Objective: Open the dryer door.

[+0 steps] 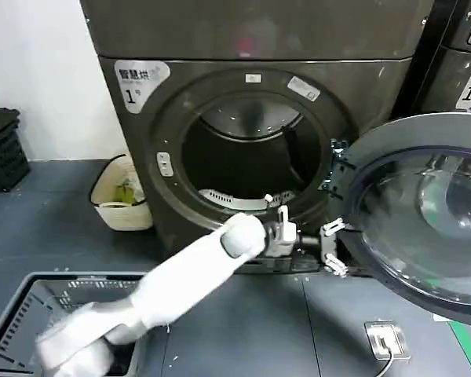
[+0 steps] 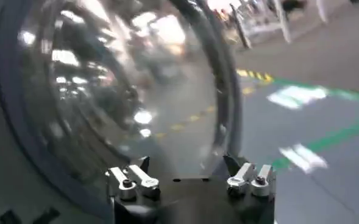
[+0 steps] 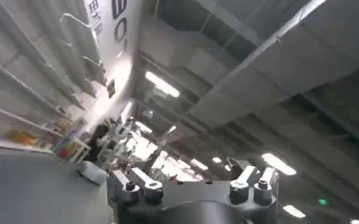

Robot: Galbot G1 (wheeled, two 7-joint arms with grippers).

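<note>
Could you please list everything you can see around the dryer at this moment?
dryer: one, dark bronze-grey, labelled 1, drum opening exposed
dryer door: one, chrome ring with dark glass, swung open to the right
second machine: one, dark, far right
bucket: one, cream, left of the dryer
basket: one, grey, floor at lower left
left gripper: one, open, at the door's inner edge
right gripper: one, open, pointing at the ceiling

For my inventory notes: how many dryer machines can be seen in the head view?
2. The dryer labelled "1" stands centre, its dryer door swung open rightward. A second dryer stands at the right edge, mostly cut off.
</note>
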